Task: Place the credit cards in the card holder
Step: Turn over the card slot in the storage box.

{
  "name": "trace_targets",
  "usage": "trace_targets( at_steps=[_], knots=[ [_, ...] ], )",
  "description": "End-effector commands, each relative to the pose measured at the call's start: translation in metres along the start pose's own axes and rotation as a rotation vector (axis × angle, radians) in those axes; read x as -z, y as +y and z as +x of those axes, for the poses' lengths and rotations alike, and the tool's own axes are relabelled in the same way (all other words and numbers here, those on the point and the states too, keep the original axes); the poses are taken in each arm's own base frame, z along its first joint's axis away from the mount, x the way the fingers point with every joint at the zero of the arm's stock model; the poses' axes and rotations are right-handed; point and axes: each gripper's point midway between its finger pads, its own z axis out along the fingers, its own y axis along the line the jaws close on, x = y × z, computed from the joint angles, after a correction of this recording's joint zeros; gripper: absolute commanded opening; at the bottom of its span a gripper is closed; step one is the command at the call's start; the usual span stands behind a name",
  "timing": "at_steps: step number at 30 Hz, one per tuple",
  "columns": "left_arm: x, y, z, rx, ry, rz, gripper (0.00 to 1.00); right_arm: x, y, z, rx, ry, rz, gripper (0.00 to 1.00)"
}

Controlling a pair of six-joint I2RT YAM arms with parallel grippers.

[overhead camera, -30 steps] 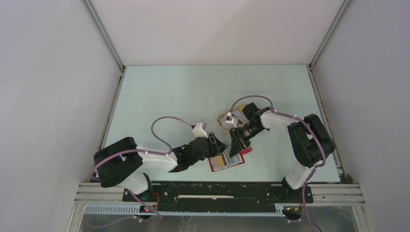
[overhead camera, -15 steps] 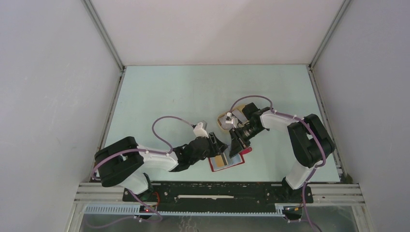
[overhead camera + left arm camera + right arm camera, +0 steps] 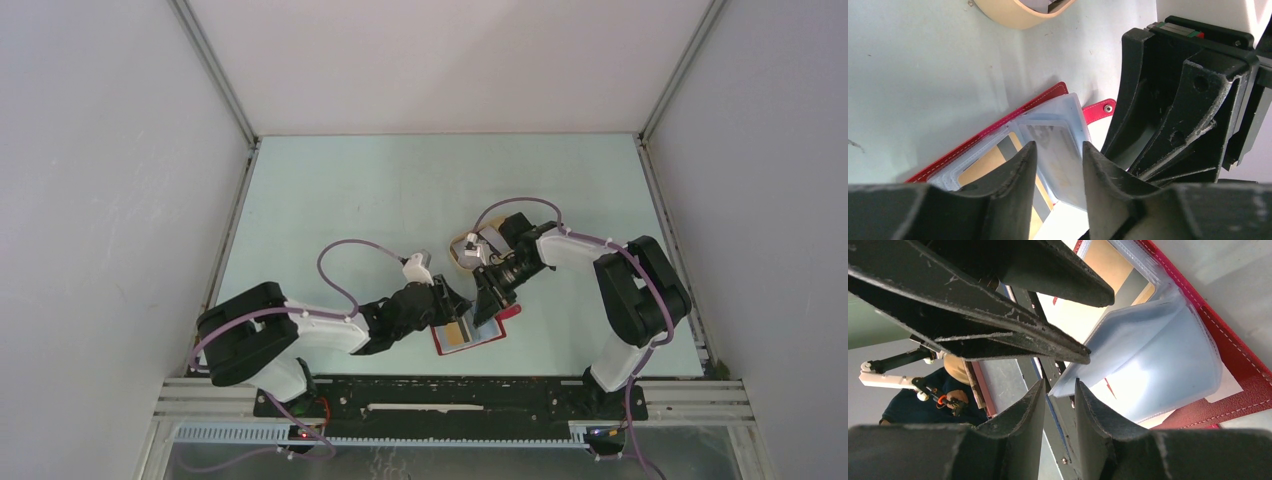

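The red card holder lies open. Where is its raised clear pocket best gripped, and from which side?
Probably at the free edge of the clear pocket, opposite the stitched red cover of the card holder. That edge curves upward, so a finger fits on each face. Approach from the side of the right gripper.

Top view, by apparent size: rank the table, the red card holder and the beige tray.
table
card holder
beige tray last, though it is partly hidden, so those two are unsure.
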Motion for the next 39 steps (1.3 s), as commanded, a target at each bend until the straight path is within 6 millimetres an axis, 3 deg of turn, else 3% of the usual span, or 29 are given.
trace_targets(
  at_steps=[1,16,22,25,33,39],
  knots=[
    [-0.004,-0.020,-0.011,0.005,-0.023,0.043,0.41,0.002,0.003,-0.008,0.041,-0.006,-0.001,0.36],
    [-0.001,-0.007,-0.007,-0.004,-0.013,0.014,0.36,0.009,-0.021,-0.010,0.016,-0.014,0.117,0.41],
    [0.004,0.000,-0.009,-0.004,-0.020,0.001,0.36,0.015,-0.048,-0.012,0.026,-0.011,0.284,0.38],
    [0.009,0.008,-0.009,-0.008,-0.021,-0.018,0.36,0.022,-0.051,-0.016,0.064,-0.026,0.339,0.38],
    [0.024,0.026,-0.013,-0.033,-0.034,-0.084,0.36,0.041,-0.039,-0.028,0.209,-0.075,0.414,0.43],
    [0.044,0.038,-0.030,-0.079,-0.090,-0.129,0.36,0.039,-0.009,-0.030,0.321,-0.097,0.317,0.42]
  ],
)
